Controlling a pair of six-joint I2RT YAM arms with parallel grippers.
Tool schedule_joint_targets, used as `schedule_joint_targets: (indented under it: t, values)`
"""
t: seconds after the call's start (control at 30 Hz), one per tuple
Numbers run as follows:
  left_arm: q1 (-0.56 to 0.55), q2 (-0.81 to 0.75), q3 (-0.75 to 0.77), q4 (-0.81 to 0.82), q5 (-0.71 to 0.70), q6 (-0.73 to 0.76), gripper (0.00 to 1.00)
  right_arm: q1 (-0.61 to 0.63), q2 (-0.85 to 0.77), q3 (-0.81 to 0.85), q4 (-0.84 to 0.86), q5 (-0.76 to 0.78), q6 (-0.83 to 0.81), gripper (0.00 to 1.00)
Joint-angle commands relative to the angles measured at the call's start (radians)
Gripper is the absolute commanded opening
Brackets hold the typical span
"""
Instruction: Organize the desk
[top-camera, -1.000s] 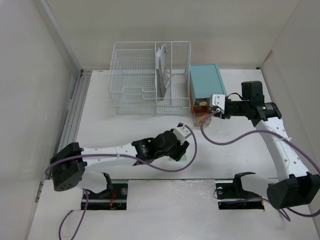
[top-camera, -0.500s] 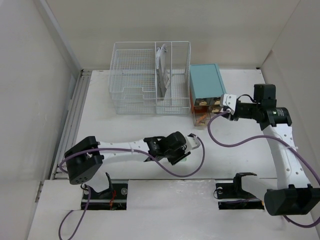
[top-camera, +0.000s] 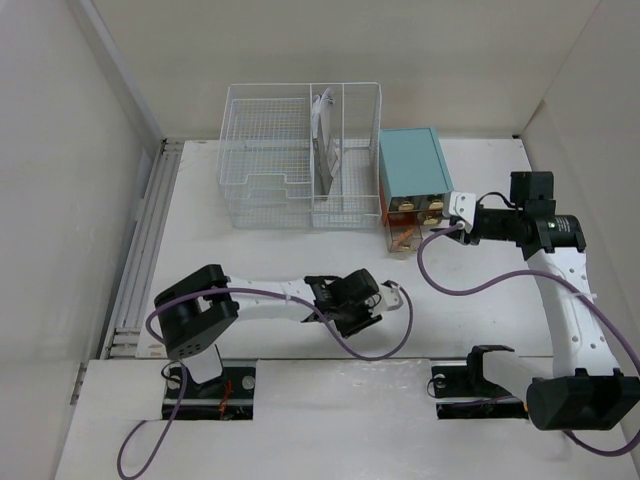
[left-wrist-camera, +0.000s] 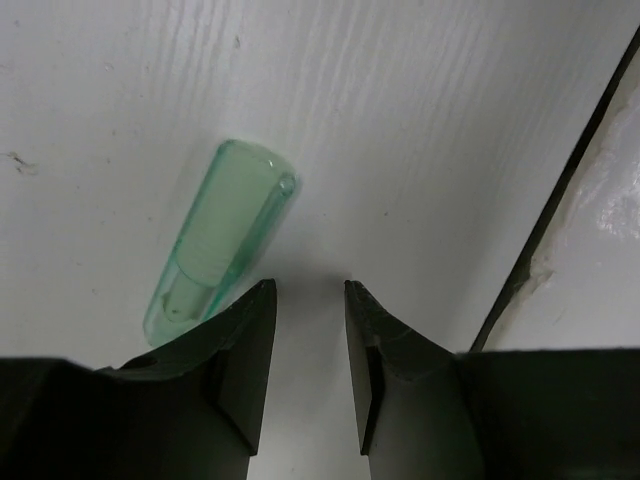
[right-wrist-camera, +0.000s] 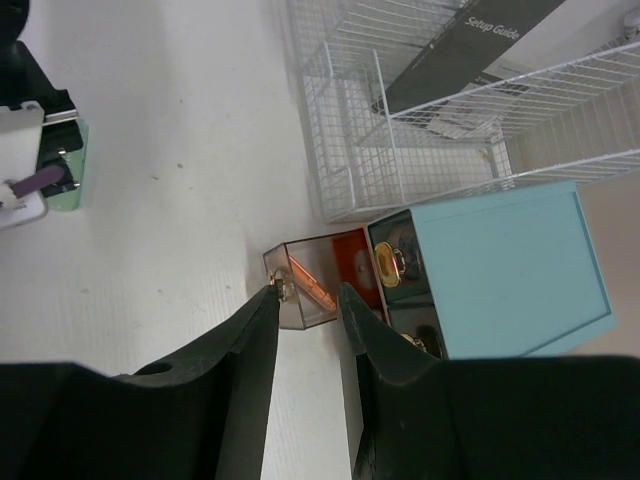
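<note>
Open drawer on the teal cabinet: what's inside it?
A thin orange item lies in the smoky drawer, which is pulled out in front of the right gripper; its kind is unclear. The drawer's rear, inside the teal cabinet, is hidden.

1. Green translucent tube (left-wrist-camera: 225, 225): near end runs behind the left-hand finger of the left gripper (left-wrist-camera: 305, 290); full length not readable.
2. Drawer (right-wrist-camera: 310, 275), pulled out, just ahead of the right gripper (right-wrist-camera: 308, 292): holds something orange, identity not resolvable.
3. Drawer knob (right-wrist-camera: 286, 290): contact with the fingertip beside it indeterminate.
4. Booklet (right-wrist-camera: 470, 45), further ahead: cut off by the top edge.
</note>
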Motion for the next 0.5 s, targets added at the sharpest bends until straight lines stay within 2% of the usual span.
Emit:
schedule_joint_targets:
  t: [0.0,0.23,0.47]
  values:
    - [0.017,0.019,0.046,-0.004,0.017,0.031,0.31,-0.009,-0.012,0.010,-0.042,-0.065,-0.041,0.35]
    - [0.026,0.030,0.056,-0.004,0.017,0.031,0.31,-0.018,-0.003,0.001,-0.064,-0.074,-0.072,0.35]
    - [0.026,-0.062,0.065,-0.004,0.013,0.031,0.32,-0.027,0.006,0.001,-0.073,-0.074,-0.081,0.35]
